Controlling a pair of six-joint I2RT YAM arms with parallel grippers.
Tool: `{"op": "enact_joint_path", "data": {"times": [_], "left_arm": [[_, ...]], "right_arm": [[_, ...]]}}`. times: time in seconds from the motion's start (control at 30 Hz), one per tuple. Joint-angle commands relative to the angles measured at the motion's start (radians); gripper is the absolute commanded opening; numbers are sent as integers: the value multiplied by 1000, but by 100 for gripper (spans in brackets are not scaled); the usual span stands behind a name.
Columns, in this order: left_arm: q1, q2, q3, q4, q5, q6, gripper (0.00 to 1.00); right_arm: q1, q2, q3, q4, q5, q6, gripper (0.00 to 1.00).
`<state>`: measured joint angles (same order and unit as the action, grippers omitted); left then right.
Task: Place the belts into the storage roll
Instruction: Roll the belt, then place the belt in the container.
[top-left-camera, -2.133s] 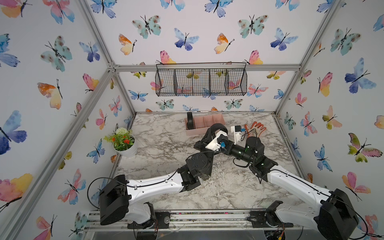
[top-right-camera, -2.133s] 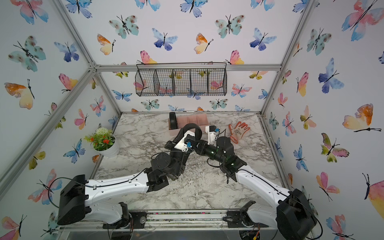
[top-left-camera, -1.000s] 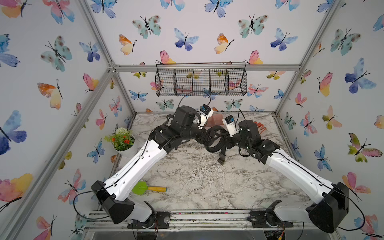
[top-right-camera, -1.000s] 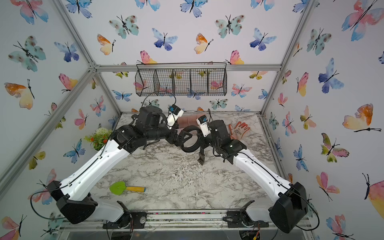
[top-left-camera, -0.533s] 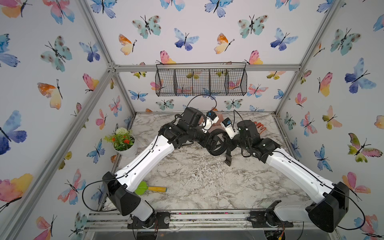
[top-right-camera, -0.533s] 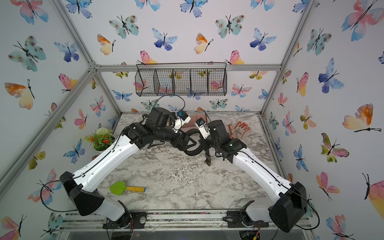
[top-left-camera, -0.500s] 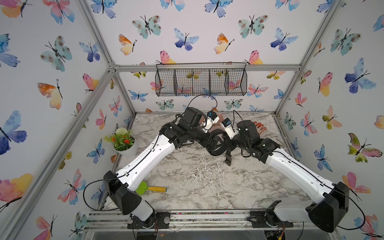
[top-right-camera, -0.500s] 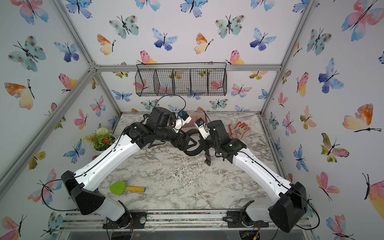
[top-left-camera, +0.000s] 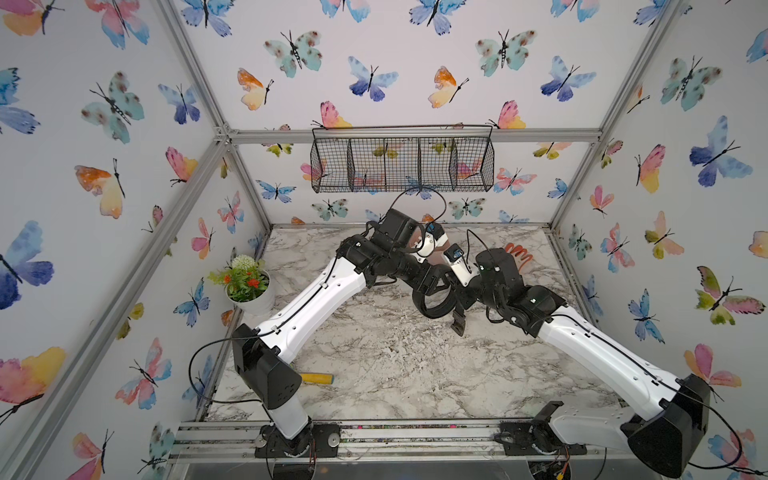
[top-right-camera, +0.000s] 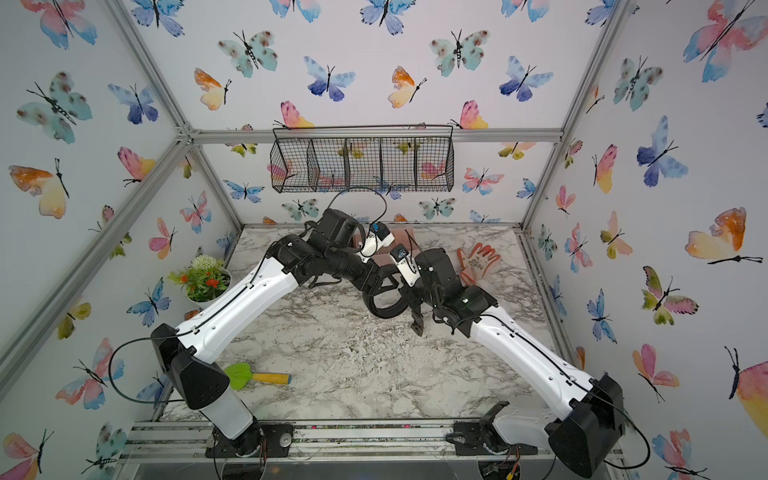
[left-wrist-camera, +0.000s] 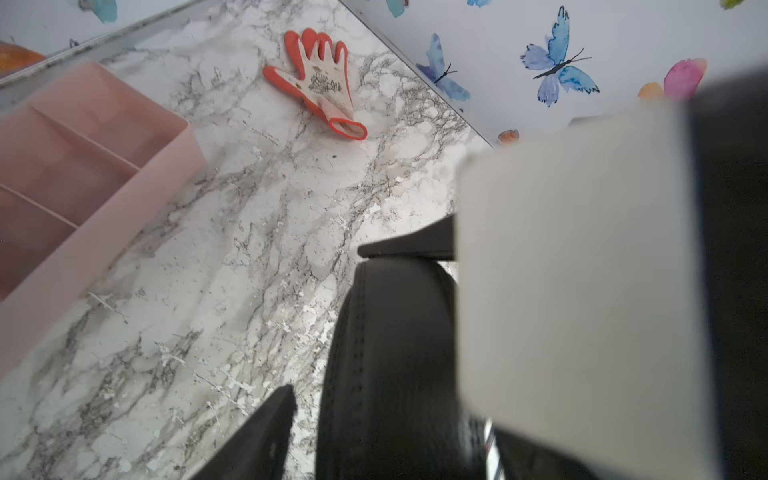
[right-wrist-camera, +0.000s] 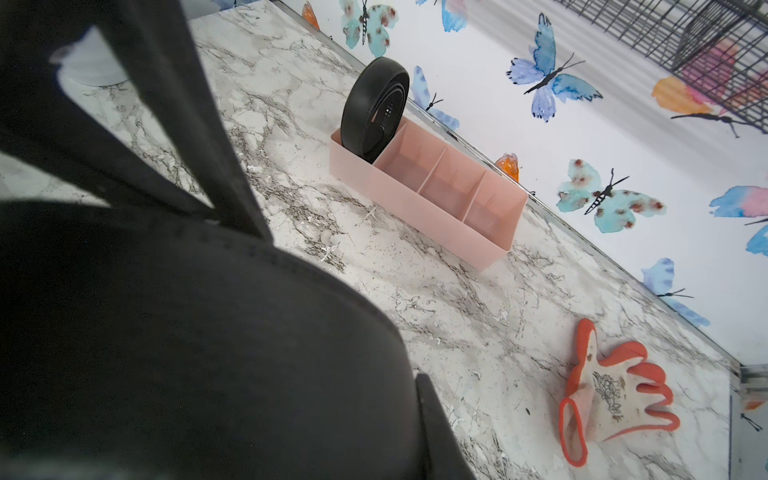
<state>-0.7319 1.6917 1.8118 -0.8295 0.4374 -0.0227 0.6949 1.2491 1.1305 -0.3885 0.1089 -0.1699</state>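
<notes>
Count: 2 belts (airborne belt (left-wrist-camera: 386, 353), coiled belt (right-wrist-camera: 374, 110)), 1 pink tray (right-wrist-camera: 436, 216) with 4 compartments, 1 glove (top-right-camera: 478, 259), 1 potted plant (top-left-camera: 245, 286), 1 wire basket (top-left-camera: 401, 160), 1 toy shovel (top-right-camera: 253, 377).

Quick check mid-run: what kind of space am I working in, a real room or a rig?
Most likely a staged robot test booth, not a lived-in room: butterfly-papered panels in an aluminium frame enclose a marble-look tabletop, and a mounting rail runs along its front edge.

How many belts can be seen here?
2. One belt stands coiled in the pink tray's end compartment; the second belt hangs coiled from the right gripper above the table.
</notes>
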Motion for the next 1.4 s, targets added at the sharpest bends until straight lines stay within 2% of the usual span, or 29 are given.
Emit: {"op": "enact_joint_path", "data": {"times": [0.0, 0.27, 0.37, 0.53, 0.57, 0.6, 0.7, 0.8, 0.93, 1.1, 1.27, 1.37], "left_arm": [[6, 22, 27, -18, 21, 1, 65], [4, 37, 24, -35, 37, 10, 42], [5, 26, 13, -38, 37, 13, 26], [6, -27, -42, 8, -12, -8, 19], [6, -42, -59, 26, -28, -14, 17], [6, -58, -74, 49, -61, -27, 16], [6, -102, -123, 121, -139, -47, 12], [14, -121, -132, 160, -167, -64, 10], [19, -103, -80, 143, -200, -60, 9], [19, -115, -78, 190, -327, -63, 8], [19, -125, -75, 249, -472, -45, 6], [19, -112, -63, 282, -548, -46, 6]], "right_arm": [[6, -39, -7, 36, 17, -3, 3], [6, -49, -20, 56, 32, 11, 3], [7, -56, -32, 84, 42, 33, 4], [6, -59, -36, 116, 58, 116, 4], [6, -61, -36, 125, 59, 135, 11], [6, -63, -35, 132, 57, 153, 22], [5, -67, -22, 135, 63, 195, 42], [3, -70, -7, 120, 67, 213, 56], [-10, -73, 13, 83, 91, 242, 69], [-22, -140, -37, 97, 172, 297, 89], [-24, -189, -86, 82, 183, 365, 99], [-24, -209, -130, 83, 156, 402, 99]]}}
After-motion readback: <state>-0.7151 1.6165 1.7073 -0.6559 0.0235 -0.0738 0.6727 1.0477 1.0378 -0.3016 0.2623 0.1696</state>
